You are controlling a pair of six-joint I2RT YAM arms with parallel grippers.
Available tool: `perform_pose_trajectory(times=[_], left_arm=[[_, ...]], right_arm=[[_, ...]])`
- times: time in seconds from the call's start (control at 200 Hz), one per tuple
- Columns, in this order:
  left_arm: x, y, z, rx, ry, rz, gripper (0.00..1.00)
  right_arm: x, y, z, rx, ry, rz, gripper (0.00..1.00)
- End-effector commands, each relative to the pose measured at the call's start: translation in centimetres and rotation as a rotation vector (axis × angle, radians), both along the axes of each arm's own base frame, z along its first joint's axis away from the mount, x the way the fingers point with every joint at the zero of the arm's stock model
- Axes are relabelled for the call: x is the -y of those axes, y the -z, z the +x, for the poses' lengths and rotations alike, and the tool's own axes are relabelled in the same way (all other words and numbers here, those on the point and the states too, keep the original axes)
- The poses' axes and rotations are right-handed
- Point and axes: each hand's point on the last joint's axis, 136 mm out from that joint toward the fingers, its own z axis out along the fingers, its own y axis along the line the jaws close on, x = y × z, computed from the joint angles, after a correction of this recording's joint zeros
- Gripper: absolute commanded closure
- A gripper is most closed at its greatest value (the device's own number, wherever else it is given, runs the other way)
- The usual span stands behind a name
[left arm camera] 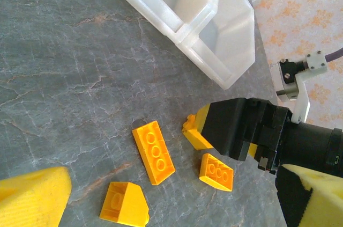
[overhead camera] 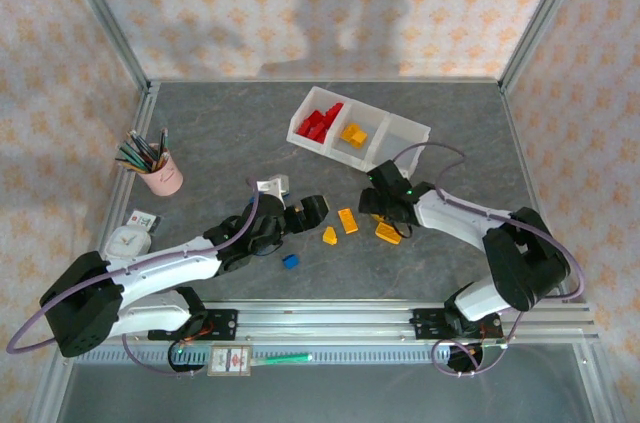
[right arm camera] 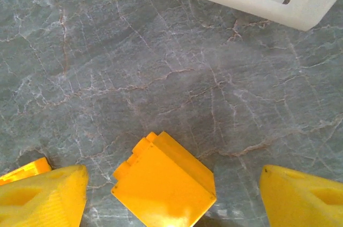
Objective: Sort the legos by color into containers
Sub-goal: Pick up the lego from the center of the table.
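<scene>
The top camera looks down from above and behind the arm bases over the whole desk (overhead camera: 220, 133). The left wrist camera, close above the desk, faces past the left claw (left arm camera: 171, 200) towards the tray (left arm camera: 225, 50). The right wrist camera, nearer still, looks down between the right claw (right arm camera: 174, 192) fingers (right arm camera: 48, 197). All three share the yellow bricks (overhead camera: 347, 221).

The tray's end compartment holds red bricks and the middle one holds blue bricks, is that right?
Not quite. The top external view shows the middle compartment of the tray holding yellow-orange bricks, not blue. The red bricks in the end compartment are right.
</scene>
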Motion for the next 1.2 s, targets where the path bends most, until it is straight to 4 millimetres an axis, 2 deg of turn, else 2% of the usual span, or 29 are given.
perform_pose_trajectory(times=[0.0, 0.12, 0.335, 0.43, 0.636, 0.846, 1.071, 1.196], left_arm=[[0.1, -0.6, 0.4, 0.02, -0.02, -0.017, 0.01], [-0.1, -0.6, 0.4, 0.026, -0.027, -0.012, 0.01], [-0.4, -0.9, 0.4, 0.035, -0.035, -0.008, 0.01], [-0.6, -1.1, 0.4, 0.037, -0.041, -0.005, 0.01], [-0.8, -1.8, 0.5, 0.053, -0.052, -0.018, 0.01], [-0.4, -1.6, 0.7, 0.048, -0.043, -0.01, 0.01], [-0.4, -1.4, 0.6, 0.041, -0.041, -0.005, 0.01], [-0.5, -1.6, 0.6, 0.048, -0.043, -0.008, 0.01]], right_arm=[[-0.5, 0.4, 0.4, 0.003, 0.084, 0.04, 0.17], [-1.0, 0.5, 1.1, 0.006, 0.106, 0.054, 0.2], [-3.1, 0.2, 2.8, 0.034, 0.079, 0.039, 0.24], [-3.7, 0.7, 2.9, 0.02, 0.064, 0.032, 0.26], [-2.6, 1.4, 2.1, 0.003, 0.056, -0.031, 0.34], [-1.9, 2.7, 0.9, -0.032, 0.045, -0.069, 0.4], [-2.2, 2.8, 0.9, -0.033, 0.038, -0.065, 0.44], [-2.4, 2.4, 1.1, -0.022, 0.028, -0.056, 0.52]])
